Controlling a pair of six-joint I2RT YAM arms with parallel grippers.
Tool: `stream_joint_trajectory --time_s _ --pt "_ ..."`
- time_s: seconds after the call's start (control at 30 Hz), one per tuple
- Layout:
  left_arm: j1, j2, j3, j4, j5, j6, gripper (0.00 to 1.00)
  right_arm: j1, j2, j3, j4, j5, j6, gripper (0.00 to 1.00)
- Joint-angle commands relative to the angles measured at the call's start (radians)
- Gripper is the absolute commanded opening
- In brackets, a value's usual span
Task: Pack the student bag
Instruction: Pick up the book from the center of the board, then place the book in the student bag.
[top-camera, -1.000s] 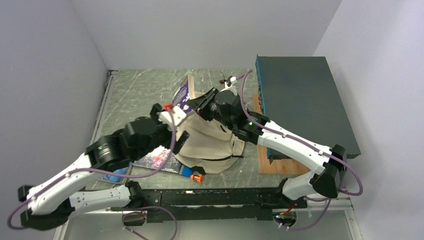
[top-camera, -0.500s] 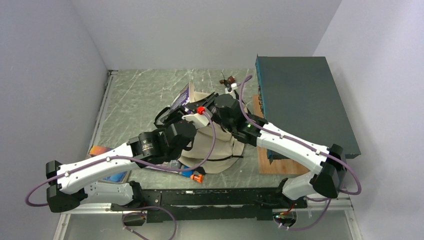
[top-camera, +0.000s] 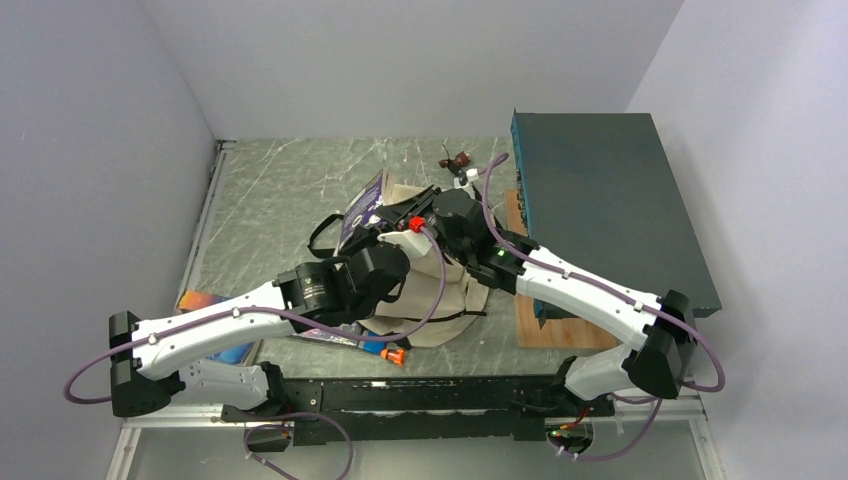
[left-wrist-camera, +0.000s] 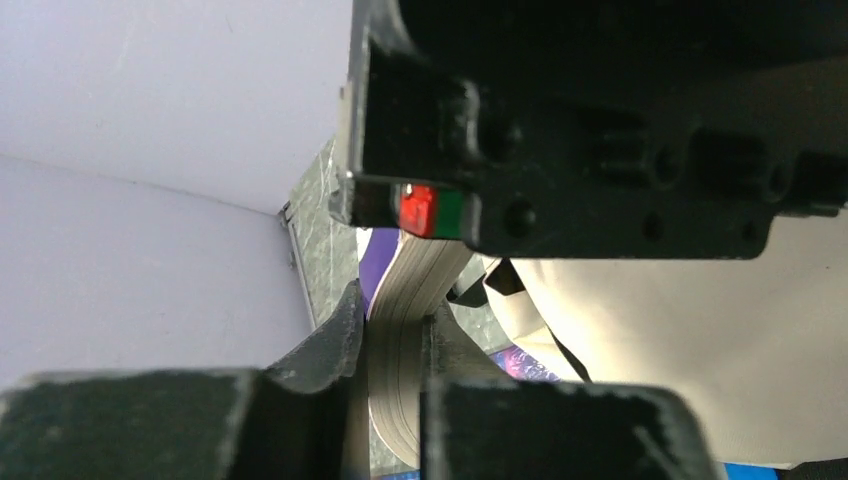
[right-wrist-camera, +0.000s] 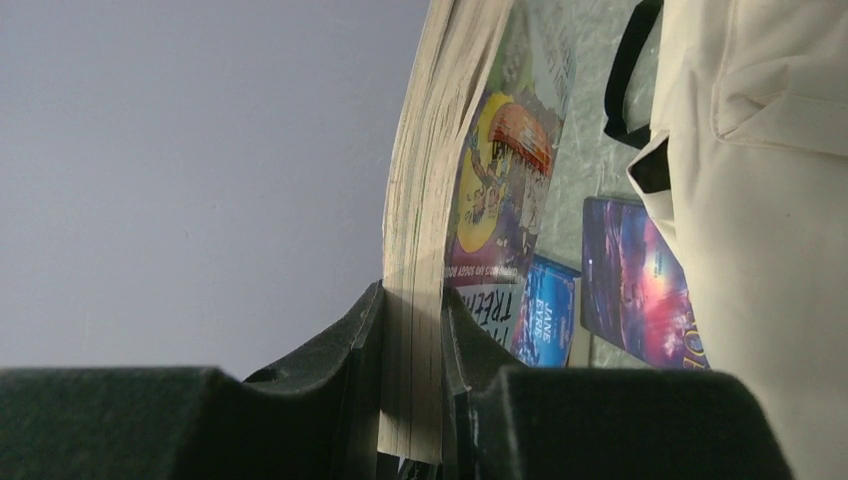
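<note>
At the bag (top-camera: 440, 300), both tools (left-wrist-camera: 392, 325) (right-wrist-camera: 412, 320) clamp a book (top-camera: 362, 205).

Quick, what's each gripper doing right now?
Left gripper: closed on the purple book.
Right gripper: closed on the same book.

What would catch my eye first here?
In the middle, the left gripper and right gripper each pinch the page edges of one purple-covered paperback book, tilted up at the far end of the soft beige canvas backpack. A big dark teal flat box sits on the right.
</note>
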Motion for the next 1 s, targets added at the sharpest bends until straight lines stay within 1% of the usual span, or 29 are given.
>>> stream_joint_trajectory --time_s 0.0,0.1,0.13,0.2,0.3,0.37,0.4,0.43,0.47,0.53,0.6,0.63,0.7,0.8,0.87,0.97 --pt "-0.004 -0.018 0.061 -0.072 -0.035 -0.052 0.00 0.001 -0.082 0.056 0.018 0.023 -0.102 0.15" --pt "-0.002 -0.058 0.081 -0.138 -0.046 -0.173 0.00 -0.005 -0.117 0.037 -0.019 0.056 -0.241 0.63" --pt "-0.002 -0.078 0.083 -0.160 -0.052 -0.222 0.00 -0.005 -0.132 0.027 -0.033 0.069 -0.302 0.71" --pt "0.000 -0.114 0.099 -0.248 -0.064 -0.374 0.00 -0.006 -0.167 -0.003 -0.053 0.086 -0.431 0.82" --pt "0.042 -0.159 0.137 -0.422 -0.021 -0.561 0.00 -0.006 -0.239 -0.078 -0.049 0.090 -0.665 0.90" --pt "0.105 -0.209 0.145 -0.496 0.065 -0.628 0.00 -0.006 -0.280 -0.139 0.000 0.027 -0.887 0.91" --pt "0.146 -0.236 0.139 -0.503 0.117 -0.642 0.00 -0.005 -0.290 -0.153 0.010 -0.014 -0.996 0.89" --pt "0.194 -0.268 0.124 -0.495 0.164 -0.642 0.00 0.004 -0.281 -0.151 -0.030 -0.053 -1.085 0.85" --pt "0.243 -0.298 0.108 -0.482 0.215 -0.636 0.00 0.024 -0.266 -0.138 -0.080 -0.049 -1.149 0.84" --pt "0.345 -0.354 0.086 -0.463 0.289 -0.617 0.00 0.080 -0.224 -0.117 -0.184 -0.017 -1.260 0.85" --pt "0.428 -0.388 0.089 -0.477 0.319 -0.616 0.00 0.177 -0.185 -0.119 -0.239 0.033 -1.357 0.86" --pt "0.450 -0.398 0.094 -0.493 0.314 -0.621 0.00 0.233 -0.169 -0.130 -0.243 0.071 -1.402 0.87" --pt "0.472 -0.419 0.106 -0.513 0.291 -0.626 0.00 0.324 -0.126 -0.145 -0.241 0.127 -1.485 0.88" --pt "0.481 -0.438 0.121 -0.519 0.282 -0.626 0.00 0.428 -0.024 -0.111 -0.277 0.244 -1.558 0.89" --pt "0.481 -0.448 0.120 -0.508 0.285 -0.623 0.00 0.480 0.062 -0.071 -0.314 0.341 -1.581 0.88" --pt "0.482 -0.457 0.105 -0.505 0.288 -0.640 0.00 0.521 0.193 0.022 -0.417 0.437 -1.559 0.84"
